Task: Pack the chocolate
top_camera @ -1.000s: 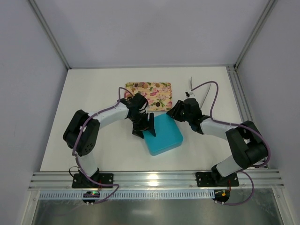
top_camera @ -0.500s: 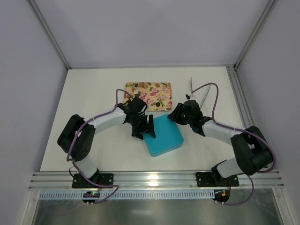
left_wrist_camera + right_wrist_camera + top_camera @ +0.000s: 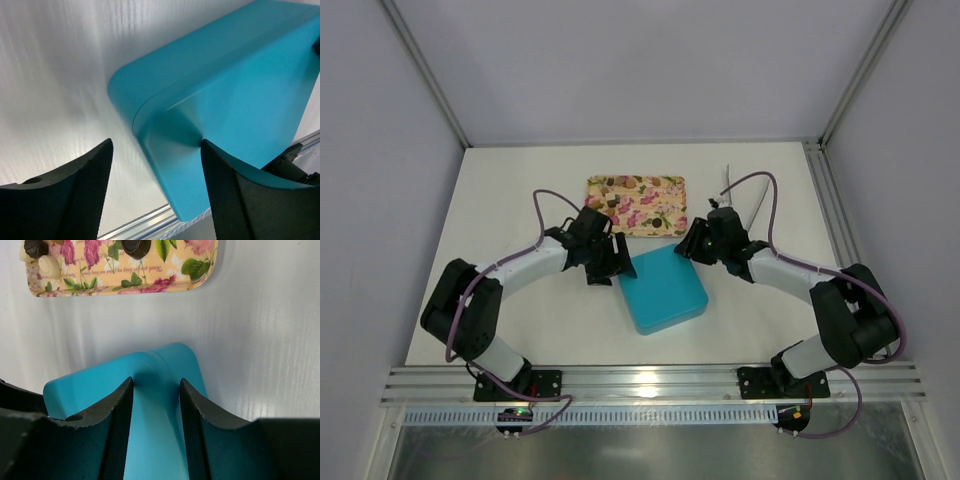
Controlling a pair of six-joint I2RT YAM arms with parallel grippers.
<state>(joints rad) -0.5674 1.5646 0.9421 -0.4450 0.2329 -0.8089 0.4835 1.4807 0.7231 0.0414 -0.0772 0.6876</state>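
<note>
White bench (image 3: 500, 200) boxed in by grey walls and an aluminium frame, rail along the near edge.

At bench centre, a teal box (image 3: 665, 290) with rounded corners, lid down, seam visible round the corner in the left wrist view. Likely rigid, smooth plastic: light, a little slippery, prone to skating on the bench under a one-sided push. Best taken at the lid's edge near a corner, with the base steadied from the opposite side.

Just beyond the box, on the far side, a flowered tray (image 3: 660, 190), flat and shallow-rimmed. On the tray, small chocolates (image 3: 137, 245), dark and pale, loose and outside the box. Probably light, brittle and easily smeared or crushed; best pinched gently across the sides, one at a time.

Left arm (image 3: 535, 262) stretched low towards the centre, ending at the box's far left corner. Right arm (image 3: 785, 272) mirrored, reaching in to the far right corner.

Left pincer (image 3: 156, 143) spread wide, holding nothing, the box corner framed beyond the gap; right-hand finger (image 3: 235, 190) close against the box side, contact impossible to confirm. Right pincer (image 3: 155, 382) at a narrower gap, hovering over the far right corner of the lid, gripping nothing visible; touching or just clear, impossible to tell.
</note>
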